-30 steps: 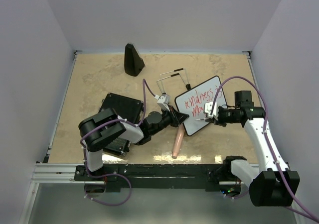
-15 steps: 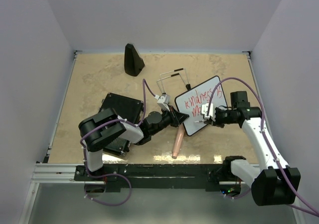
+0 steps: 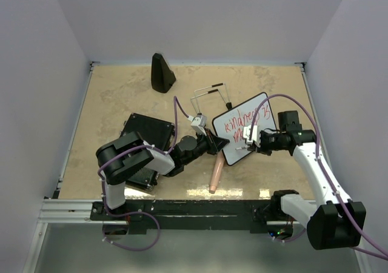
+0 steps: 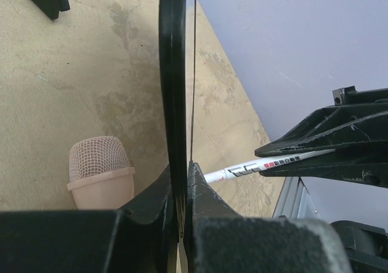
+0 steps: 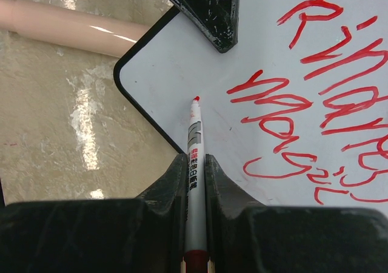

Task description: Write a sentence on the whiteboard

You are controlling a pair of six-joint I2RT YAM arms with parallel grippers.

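Red-tipped marker (image 5: 195,145), "kindness" on whiteboard (image 5: 176,60)

Soft, even light is filling every view; the desk (image 3: 121,97) is glaring along its near edge; wrist-view foregrounds are blurring.

The right gripper (image 3: 251,141), holding the marker (image 5: 195,141), has lowered slightly over the whiteboard (image 3: 235,154), by its near-left corner.
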